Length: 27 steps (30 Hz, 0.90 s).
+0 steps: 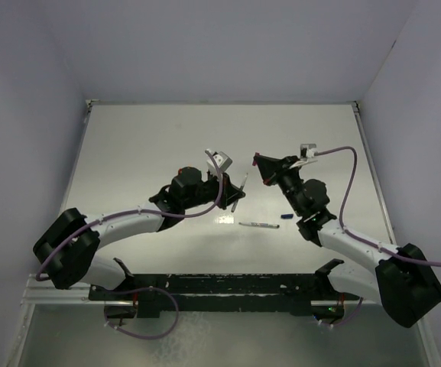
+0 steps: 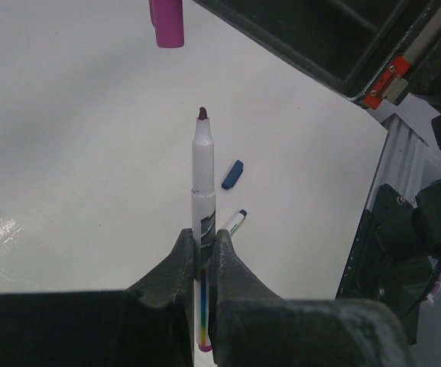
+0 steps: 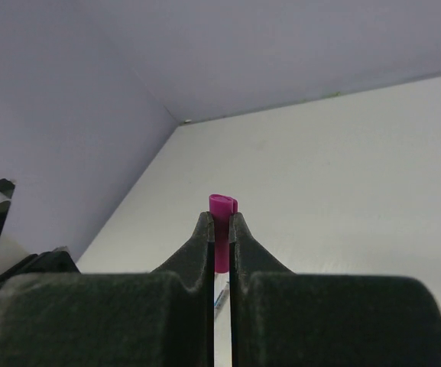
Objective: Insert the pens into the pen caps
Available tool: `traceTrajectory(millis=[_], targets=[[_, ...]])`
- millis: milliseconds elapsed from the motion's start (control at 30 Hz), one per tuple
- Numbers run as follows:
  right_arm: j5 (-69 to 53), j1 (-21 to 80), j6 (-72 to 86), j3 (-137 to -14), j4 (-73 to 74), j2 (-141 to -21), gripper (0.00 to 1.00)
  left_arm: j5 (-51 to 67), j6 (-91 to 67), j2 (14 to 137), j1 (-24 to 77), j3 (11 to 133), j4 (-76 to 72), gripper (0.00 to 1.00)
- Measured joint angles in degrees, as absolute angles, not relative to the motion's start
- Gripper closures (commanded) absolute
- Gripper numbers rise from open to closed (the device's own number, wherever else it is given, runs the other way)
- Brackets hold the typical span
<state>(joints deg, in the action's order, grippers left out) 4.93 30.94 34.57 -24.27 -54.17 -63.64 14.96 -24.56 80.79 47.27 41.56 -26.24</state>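
My left gripper (image 2: 202, 243) is shut on a whitish pen (image 2: 203, 172), which sticks out past the fingertips with its dark purple tip bare. Right beyond that tip hangs the purple pen cap (image 2: 166, 19), apart from it. The right gripper (image 3: 220, 223) is shut on this purple cap (image 3: 222, 208). From above, the left gripper (image 1: 238, 193) and the right gripper (image 1: 257, 161) face each other over the table's middle. A second pen (image 1: 258, 225) with a blue tip lies flat on the table, its dark blue cap (image 1: 286, 216) just beyond its back end.
The white table (image 1: 151, 145) is walled on three sides. A black rail (image 1: 220, 287) with the arm bases runs along the near edge. The right arm's black body (image 2: 335, 38) fills the upper right of the left wrist view.
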Motion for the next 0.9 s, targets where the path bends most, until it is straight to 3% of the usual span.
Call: traceTrajectory(millis=[400,900], targets=[[0.2,30.9,38.2,-23.0,-66.2,-64.3,1.0,14.8,-26.5,81.7,47.3,42.1,-27.0,1.0],[-2.8,30.9,39.4,-22.0,-68.1,-66.4,1.0,14.7,-26.6,81.7,46.9,42.7,-28.2,1.0]])
